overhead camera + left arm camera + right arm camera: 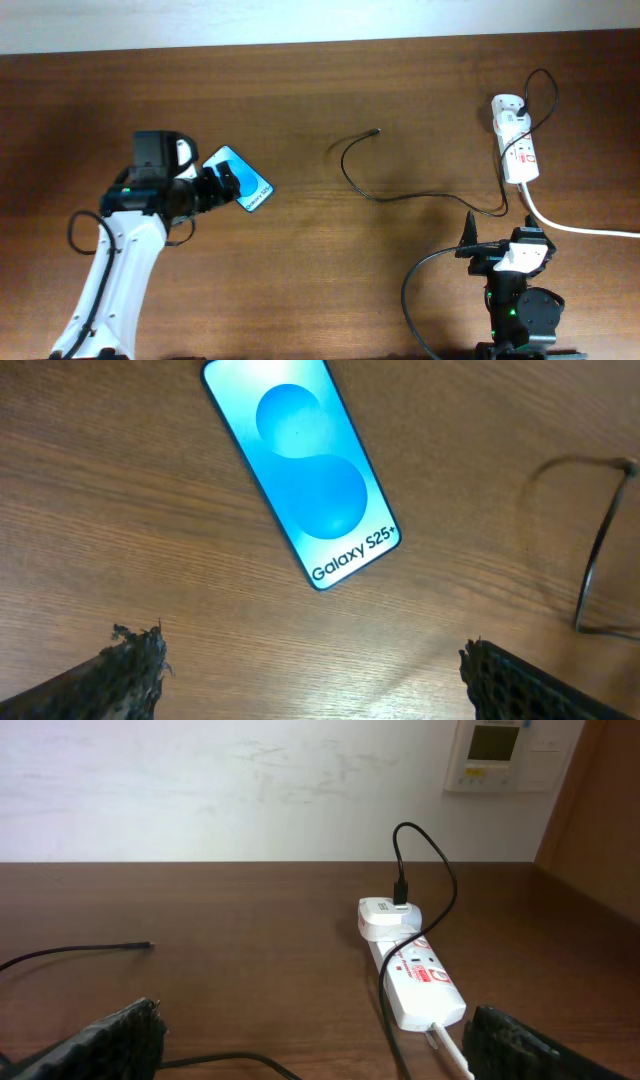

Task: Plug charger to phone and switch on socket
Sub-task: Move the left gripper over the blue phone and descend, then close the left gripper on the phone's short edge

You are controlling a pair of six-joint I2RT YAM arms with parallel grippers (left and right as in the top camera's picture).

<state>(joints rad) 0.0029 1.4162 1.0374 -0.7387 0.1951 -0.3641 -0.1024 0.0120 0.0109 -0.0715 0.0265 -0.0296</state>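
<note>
Phone (300, 470) flat on table (120, 510), screen lit — charger (602, 550) loop at right edge, apart

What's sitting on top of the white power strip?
A white plug adapter sits at the far end of the socket, with the charger plugged into it. The outlet beneath is hidden.

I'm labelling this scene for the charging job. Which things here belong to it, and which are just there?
Belong to the job:
phone
charger
socket, with its white adapter and thick white cord

Just there:
wall panel, seen only in the right wrist view
table
</note>
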